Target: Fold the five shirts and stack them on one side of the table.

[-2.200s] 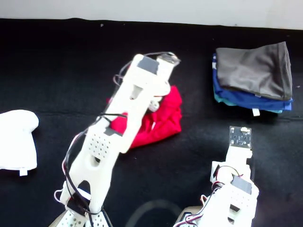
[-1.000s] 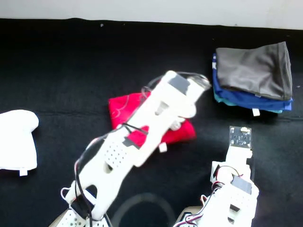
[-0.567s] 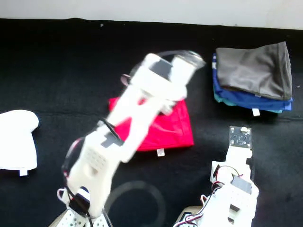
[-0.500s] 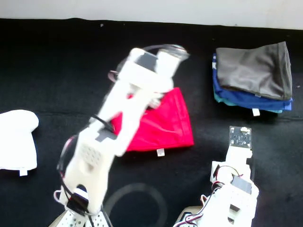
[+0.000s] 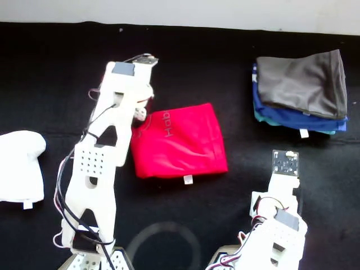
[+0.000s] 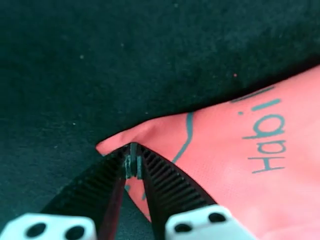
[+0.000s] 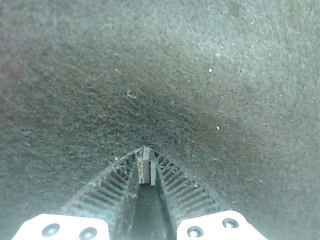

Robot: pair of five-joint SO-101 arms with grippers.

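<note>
A red shirt with a printed word facing up lies folded in the middle of the black table. My left gripper is shut on that red shirt's corner; in the high view the left gripper sits at the shirt's left back corner. A stack of folded shirts, grey on top of blue ones, rests at the back right. A white shirt lies at the left edge. My right gripper is shut on nothing, low over bare cloth near the front right.
The right arm stands at the front right, below the stack. A white wall strip runs along the table's far edge. Open black surface lies between the red shirt and the stack, and at the back left.
The left arm swung from the middle of the red shirt's back edge across to its left back corner. The shirt went from bunched to a flat rectangle with its print up. The right arm kept still.
</note>
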